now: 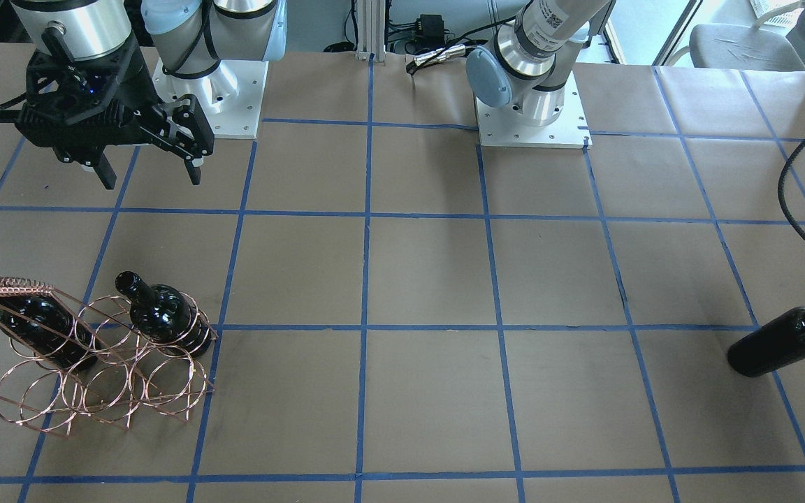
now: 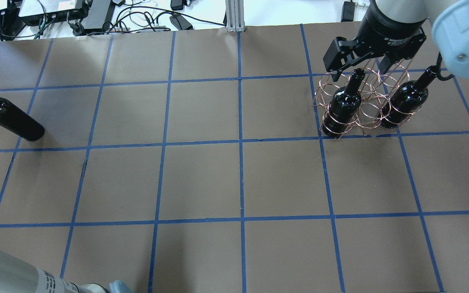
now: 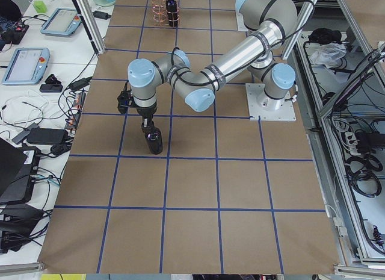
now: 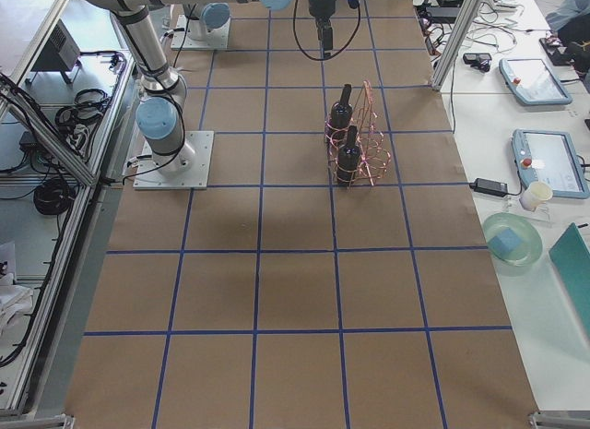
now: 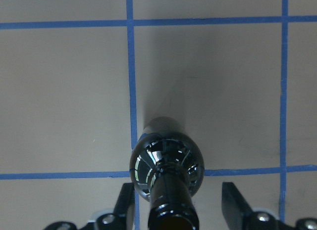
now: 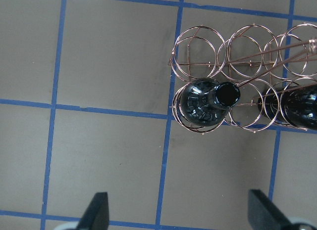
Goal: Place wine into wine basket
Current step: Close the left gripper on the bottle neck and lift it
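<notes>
The copper wire wine basket (image 1: 98,381) stands on the table and holds two black wine bottles, one (image 1: 165,314) in an end slot and one (image 1: 32,318) under the handle. They also show in the overhead view (image 2: 342,106) (image 2: 405,101) and the right wrist view (image 6: 203,104). My right gripper (image 1: 151,178) hangs open and empty above and beside the basket (image 6: 237,57). A third wine bottle (image 1: 780,342) stands upright far across the table (image 2: 12,118). My left gripper (image 5: 179,193) is open, with its fingers on either side of the bottle's neck (image 5: 171,200) without touching it.
The brown table top (image 1: 430,279) carries a blue tape grid. The arm bases (image 1: 532,119) sit at the robot's edge. Cables and tablets (image 4: 553,161) lie on side benches beyond the table ends.
</notes>
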Tool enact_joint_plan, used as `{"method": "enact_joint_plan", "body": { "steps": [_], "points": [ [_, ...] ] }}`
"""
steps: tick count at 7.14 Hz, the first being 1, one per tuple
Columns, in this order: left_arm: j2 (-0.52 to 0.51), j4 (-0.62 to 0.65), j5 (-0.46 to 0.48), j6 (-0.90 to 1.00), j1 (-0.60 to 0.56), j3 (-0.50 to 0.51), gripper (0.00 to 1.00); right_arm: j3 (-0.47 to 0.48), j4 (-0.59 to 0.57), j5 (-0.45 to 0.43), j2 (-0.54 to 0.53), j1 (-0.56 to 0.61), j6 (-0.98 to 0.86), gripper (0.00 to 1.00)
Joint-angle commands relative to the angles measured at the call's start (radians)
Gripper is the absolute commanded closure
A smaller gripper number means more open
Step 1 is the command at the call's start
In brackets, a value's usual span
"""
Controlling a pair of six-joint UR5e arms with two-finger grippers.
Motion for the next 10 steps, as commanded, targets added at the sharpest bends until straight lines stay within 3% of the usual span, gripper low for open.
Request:
{"method": "enact_joint_plan", "body": {
  "steps": [1, 7, 8, 10],
  "points": [
    [-0.009, 0.000, 0.006, 0.001, 0.000, 0.000, 0.37, 0.000, -0.001, 0.000, 0.000, 0.000, -0.003, 0.00],
    [-0.009, -0.021, 0.037, 0.001, 0.000, -0.001, 0.41, 0.000, -0.001, 0.002, 0.000, 0.000, -0.003, 0.00],
    [-0.010, -0.021, 0.037, 0.001, 0.000, -0.001, 0.49, 0.000, 0.001, 0.002, 0.000, 0.000, -0.003, 0.00],
    [-0.010, -0.020, 0.035, 0.002, 0.000, -0.001, 0.91, 0.000, 0.001, 0.002, 0.000, 0.000, -0.003, 0.00]
  ]
}}
